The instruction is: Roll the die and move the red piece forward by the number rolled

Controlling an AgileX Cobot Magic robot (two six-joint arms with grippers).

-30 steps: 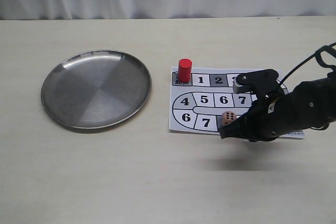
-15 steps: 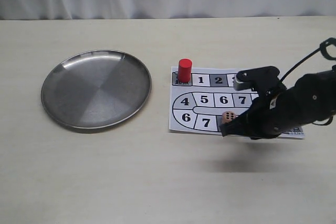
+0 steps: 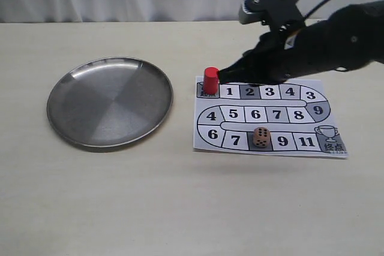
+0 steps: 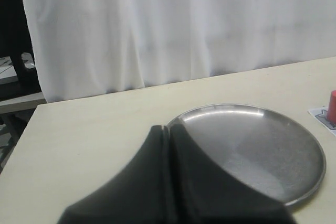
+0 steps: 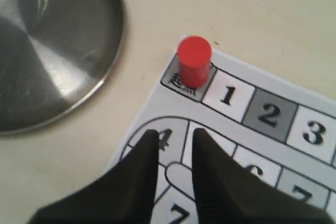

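"Two grippers, so why does the right gripper (image 5: 170, 153) sit slightly parted and empty at 3 o'clock of the red piece (image 5: 193, 61)?"

"Probably lining up a pinch. The die (image 3: 260, 137) lies at its 4 o'clock, and the left gripper (image 4: 168, 182) is pressed together."

On the pale beige surface (image 3: 150, 196), the round silver metal plate (image 3: 110, 102) lies left and the white paper number board (image 3: 267, 118) right, apart from it. The red cylinder piece (image 3: 210, 80) stands on the board's far left corner square, beside square 1. The tan wooden die (image 3: 260, 137) sits in the near row, between squares 7 and 9. The black right gripper (image 3: 223, 76) hangs just right of the piece.
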